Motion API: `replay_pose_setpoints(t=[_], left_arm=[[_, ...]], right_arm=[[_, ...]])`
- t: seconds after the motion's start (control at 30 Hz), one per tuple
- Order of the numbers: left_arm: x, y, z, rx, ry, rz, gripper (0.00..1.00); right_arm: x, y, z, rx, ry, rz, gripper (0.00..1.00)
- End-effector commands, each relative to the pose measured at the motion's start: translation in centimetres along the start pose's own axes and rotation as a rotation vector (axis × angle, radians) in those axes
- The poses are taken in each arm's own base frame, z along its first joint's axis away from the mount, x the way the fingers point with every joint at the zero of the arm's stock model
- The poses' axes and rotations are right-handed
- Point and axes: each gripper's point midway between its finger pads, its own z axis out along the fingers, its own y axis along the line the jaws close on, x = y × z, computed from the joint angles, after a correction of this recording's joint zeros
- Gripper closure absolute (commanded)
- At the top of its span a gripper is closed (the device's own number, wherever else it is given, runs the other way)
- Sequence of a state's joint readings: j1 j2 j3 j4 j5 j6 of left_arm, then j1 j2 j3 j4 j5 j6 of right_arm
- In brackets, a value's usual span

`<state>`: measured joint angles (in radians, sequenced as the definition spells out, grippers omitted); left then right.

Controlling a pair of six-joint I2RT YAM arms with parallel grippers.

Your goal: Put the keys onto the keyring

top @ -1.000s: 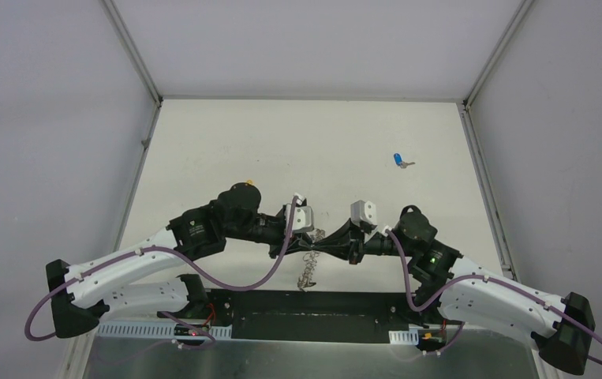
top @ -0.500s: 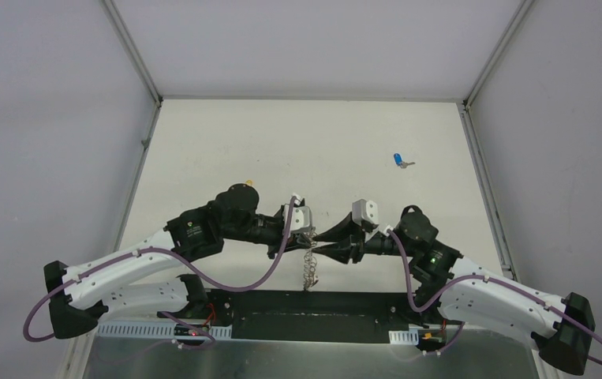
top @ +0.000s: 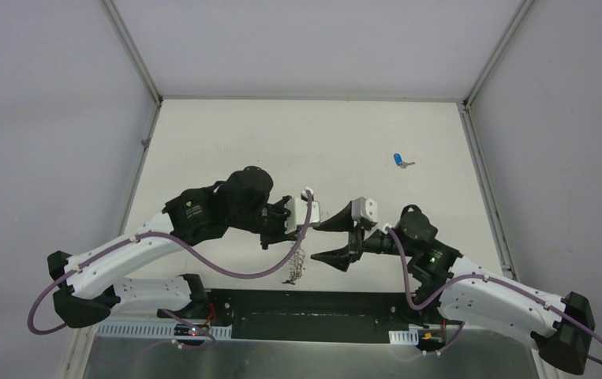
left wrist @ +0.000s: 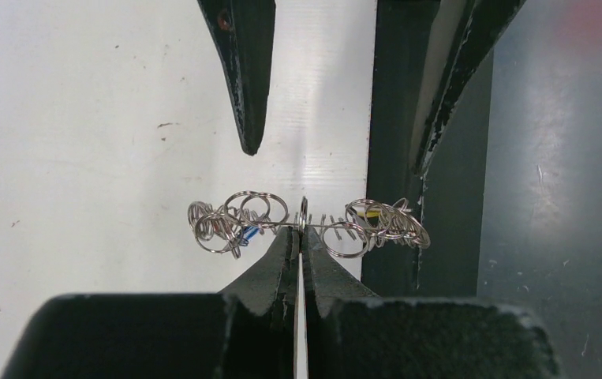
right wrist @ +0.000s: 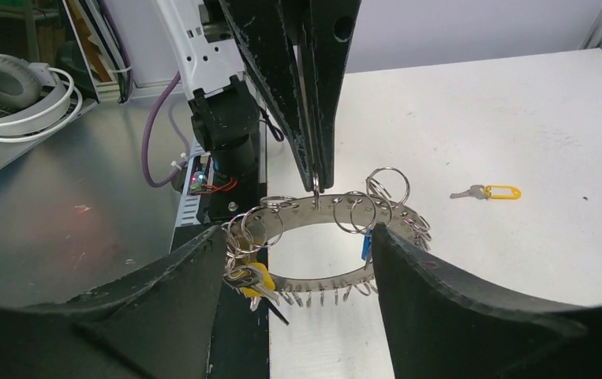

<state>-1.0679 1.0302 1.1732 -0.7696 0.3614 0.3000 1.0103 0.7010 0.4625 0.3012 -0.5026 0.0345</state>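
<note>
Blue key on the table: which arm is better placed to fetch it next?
Right. The right hand is open and empty, and the blue key lies on its side; the left hand is shut on the keyring.

Robotics lab, enclosed test cell. White table [top: 226,142] boxed in by plain pale panels [top: 45,118] on left, right and far sides. Aluminium frame posts [top: 133,52] rise from far corners. Two white-and-black robot arms [top: 124,253] bolted at near edge, purple cables [top: 234,276] looping off them. Slotted cable duct [top: 136,329] and bare steel bench [top: 282,359] along near side. Right wrist view: small circuit board [right wrist: 203,185] with green light lit, grey headphones [right wrist: 13,83] lying beyond bench.
</note>
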Motion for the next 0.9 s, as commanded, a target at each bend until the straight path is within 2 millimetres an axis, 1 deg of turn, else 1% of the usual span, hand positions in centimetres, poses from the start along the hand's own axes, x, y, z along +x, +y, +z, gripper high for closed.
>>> replay_pose_setpoints(t=[0.0, 0.03, 0.07, 0.17, 0.4, 0.47, 0.6, 0.87], left_arm=[[0.3, 0.2, -1.2, 0.014, 0.122, 0.063, 1.0], [0.5, 0.3, -1.0, 0.022, 0.15, 0.062, 1.0], [0.0, 0.4, -1.3, 0.025, 0.16, 0.067, 1.0], [-0.1, 0.4, -1.7, 0.042, 0.222, 0.055, 1.0], [0.7, 0.9, -2.7, 0.036, 0.392, 0.01, 1.0], [0.9, 0.9, -2.8, 0.038, 0.422, -0.002, 1.0], [0.6, 0.9, -2.7, 0.041, 0.43, -0.008, 1.0], [0.2, 0.4, -2.0, 0.061, 0.413, -0.035, 1.0]], right_arm=[[-2.4, 0.1, 1.1, -0.033, -0.039, -0.037, 0.33], [-2.3, 0.2, 1.3, -0.044, -0.034, -0.038, 0.37], [-2.3, 0.2, 1.5, -0.053, -0.032, -0.039, 0.38], [-2.3, 0.1, 2.1, -0.062, -0.036, -0.034, 0.42], [-2.3, -0.2, 3.3, -0.08, -0.056, -0.019, 0.56], [-2.4, 0.0, 3.6, -0.096, -0.062, -0.012, 0.59], [-2.6, -0.1, 3.9, -0.104, -0.081, -0.011, 0.67], [-2.8, -0.3, 4.7, -0.108, -0.118, 0.002, 0.68]])
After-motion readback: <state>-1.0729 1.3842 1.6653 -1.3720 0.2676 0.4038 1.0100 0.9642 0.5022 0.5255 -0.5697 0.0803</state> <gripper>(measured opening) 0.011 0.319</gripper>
